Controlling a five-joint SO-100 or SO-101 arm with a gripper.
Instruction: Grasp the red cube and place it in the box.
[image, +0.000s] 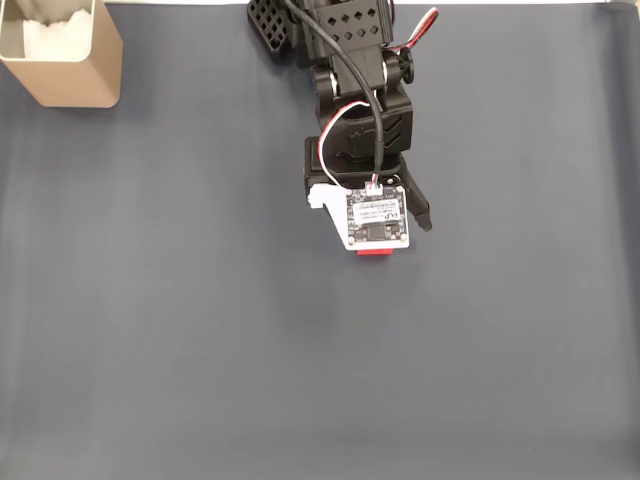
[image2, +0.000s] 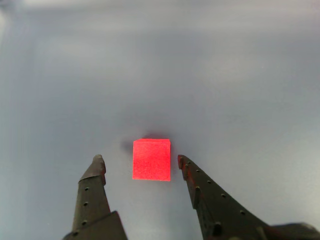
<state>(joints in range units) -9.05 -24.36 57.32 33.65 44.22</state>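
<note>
The red cube (image2: 151, 159) lies on the dark mat, between my two black fingertips in the wrist view, with a gap on each side. My gripper (image2: 140, 161) is open around it and touches neither face. In the fixed view only a thin red sliver of the cube (image: 374, 254) peeks out below the white camera board on my wrist, near the mat's middle. One black fingertip pokes out there to the right of the board. The beige box (image: 65, 72) stands at the top left corner, far from the cube.
The dark grey mat (image: 180, 330) covers the whole table. My arm's base (image: 330, 30) sits at the top centre, with cables looping down to the wrist. Something white lies inside the box.
</note>
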